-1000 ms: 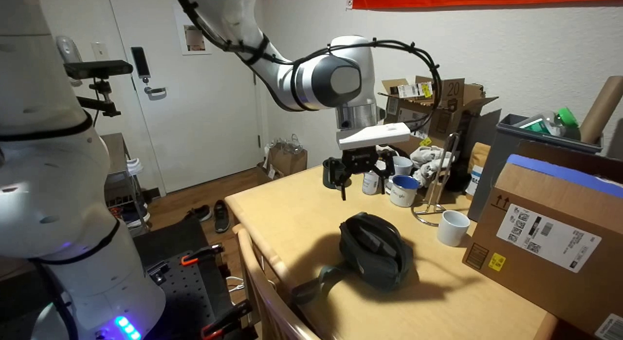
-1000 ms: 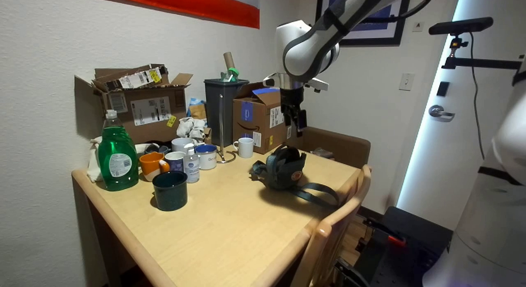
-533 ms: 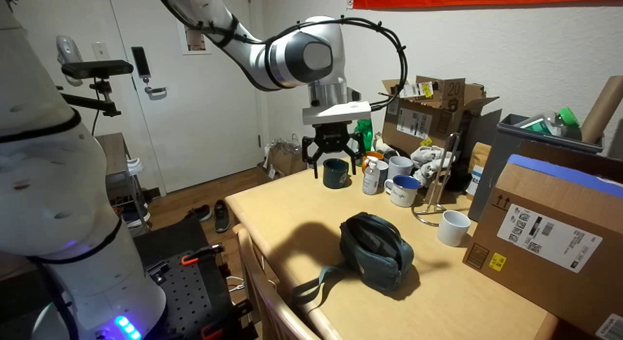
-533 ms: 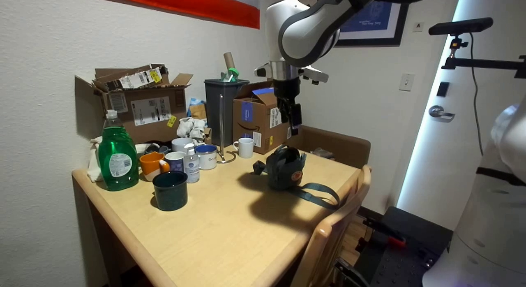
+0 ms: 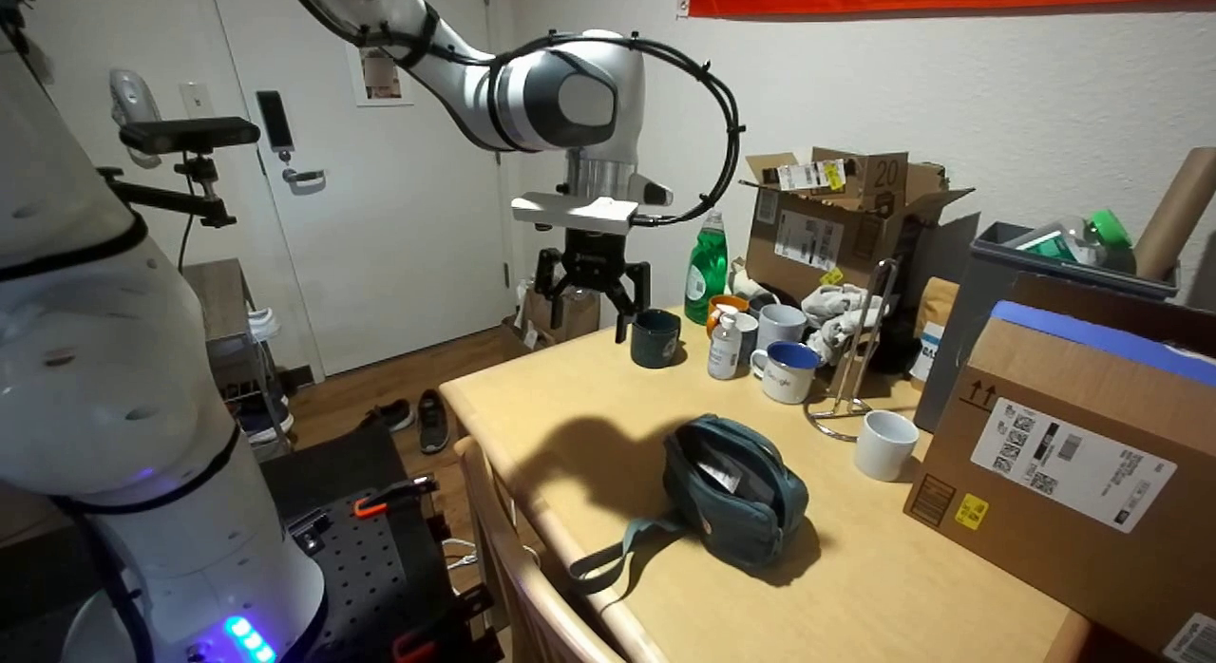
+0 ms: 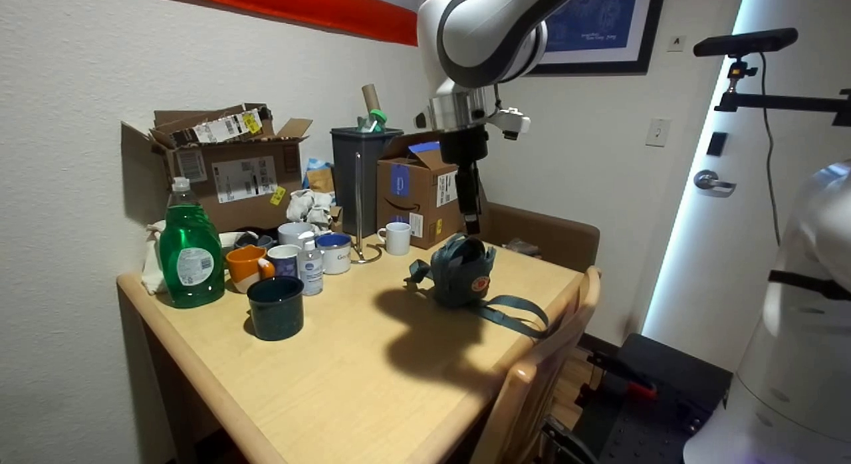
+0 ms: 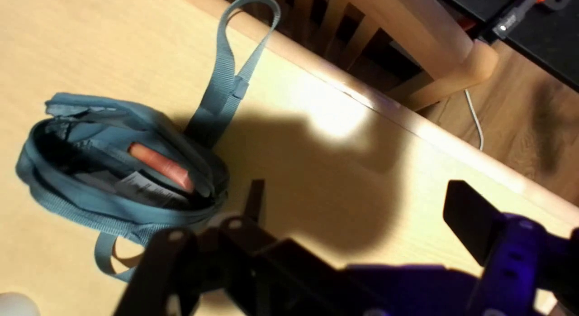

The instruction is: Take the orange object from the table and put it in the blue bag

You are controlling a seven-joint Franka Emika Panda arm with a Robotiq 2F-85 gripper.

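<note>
Hanging above a pale worktop (image 5: 883,587), with a large brown cardboard box (image 5: 1073,473) towards four o'clock and the blue bag (image 5: 736,506) lower down at five in an exterior view.
Gaping wide at the jaws and gripping nothing, with shadowed worktop showing between them in the wrist view and the bag over at nine o'clock. Revealing there, inside the bag's open mouth, the small orange object (image 7: 162,165), lying on the three o'clock side and slanting from ten o'clock to four.
</note>
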